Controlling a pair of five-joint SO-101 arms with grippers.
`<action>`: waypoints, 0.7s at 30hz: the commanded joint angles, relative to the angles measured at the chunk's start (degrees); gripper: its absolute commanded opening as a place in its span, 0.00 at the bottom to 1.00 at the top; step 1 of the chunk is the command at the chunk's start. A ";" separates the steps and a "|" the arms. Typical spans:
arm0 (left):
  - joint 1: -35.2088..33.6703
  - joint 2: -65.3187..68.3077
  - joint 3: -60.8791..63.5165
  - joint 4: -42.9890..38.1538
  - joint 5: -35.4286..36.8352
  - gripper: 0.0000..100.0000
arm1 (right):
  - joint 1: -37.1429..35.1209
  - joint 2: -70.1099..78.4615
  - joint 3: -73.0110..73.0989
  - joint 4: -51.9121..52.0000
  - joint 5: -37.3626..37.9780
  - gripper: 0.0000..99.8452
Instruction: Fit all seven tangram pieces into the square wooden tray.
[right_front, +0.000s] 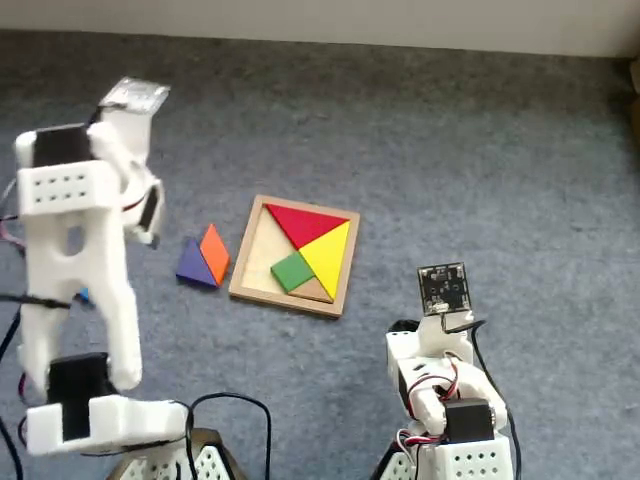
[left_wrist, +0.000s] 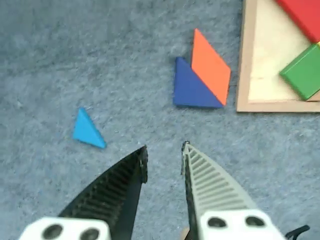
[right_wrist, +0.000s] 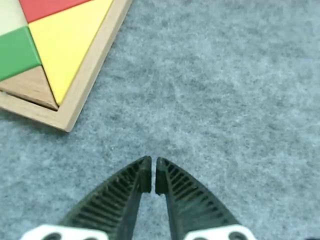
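The square wooden tray lies mid-table and holds a red triangle, a yellow triangle, a green square and a small wood-coloured triangle. Beside the tray on the carpet lie an orange parallelogram and a dark blue triangle, touching each other. A small light blue triangle lies apart on the carpet. My left gripper hovers open above bare carpet, short of the dark blue triangle and orange parallelogram. My right gripper is shut over bare carpet, off the tray's corner.
Grey carpet covers the whole table. The tall white left arm stands at the left, the right arm's base at the front right. Black cables loop at the front edge.
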 joint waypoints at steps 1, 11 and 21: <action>-7.87 -4.62 5.41 -2.64 -3.87 0.22 | 0.75 -0.66 6.20 -0.66 -0.35 0.03; -16.92 -4.53 24.04 -19.08 -13.63 0.25 | 0.75 -0.66 6.20 -0.66 -0.35 0.03; -18.15 -4.44 37.23 -36.92 -13.54 0.25 | 0.75 -0.66 6.20 -0.57 -0.35 0.03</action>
